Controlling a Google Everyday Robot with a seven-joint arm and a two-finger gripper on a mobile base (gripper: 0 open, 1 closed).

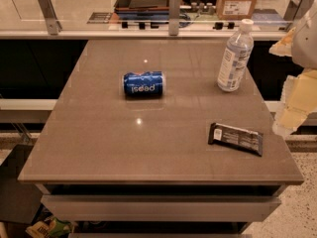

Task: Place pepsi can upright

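Observation:
The pepsi can (143,83) is blue with white lettering. It lies on its side on the grey-brown table (99,143), left of centre and toward the back, with its long axis running left to right. My gripper (293,100) is at the right edge of the view, off the table's right side. It is far from the can and holds nothing that I can see.
A clear plastic water bottle (235,56) stands upright at the back right of the table. A dark wrapped snack bar (236,138) lies near the front right. A glass partition with metal posts (174,13) runs behind the table.

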